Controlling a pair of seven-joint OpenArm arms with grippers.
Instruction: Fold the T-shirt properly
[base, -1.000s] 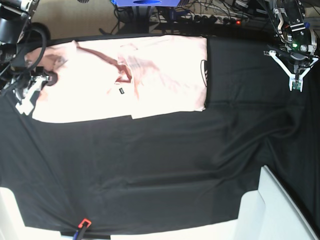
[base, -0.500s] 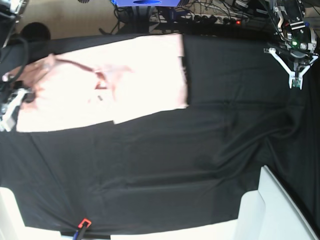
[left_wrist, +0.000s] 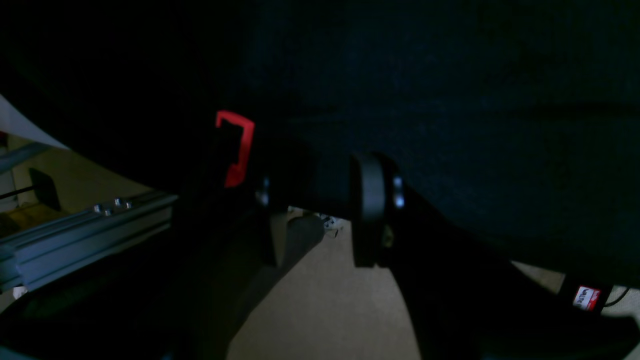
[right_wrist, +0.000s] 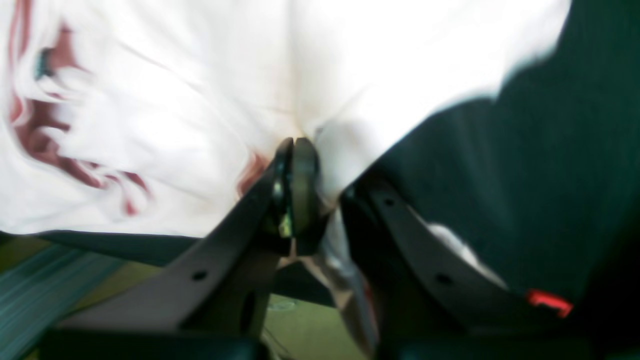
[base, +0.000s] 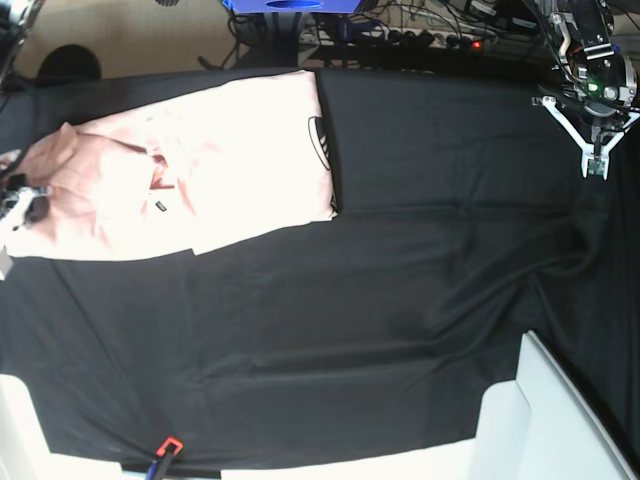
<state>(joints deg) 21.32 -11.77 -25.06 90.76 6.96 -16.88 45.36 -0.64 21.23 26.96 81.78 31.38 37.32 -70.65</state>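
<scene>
The pale pink T-shirt lies flat on the black table cloth at the back left, neck opening and label facing up. A bit of black print shows at its right edge. My right gripper is at the table's left edge, shut on a bunched edge of the shirt. The right wrist view shows its fingertips pinched on the pale fabric. My left gripper hangs over the far right of the cloth, away from the shirt. In the left wrist view it is open and empty.
A white box corner stands at the front right. A red-tipped tool lies at the front edge. Cables and a power strip run behind the table. A red tape mark shows near the cloth's edge.
The right gripper has pulled the shirt leftward across the cloth; its right edge moved from about mid-table toward the left. The left arm has stayed in place.
</scene>
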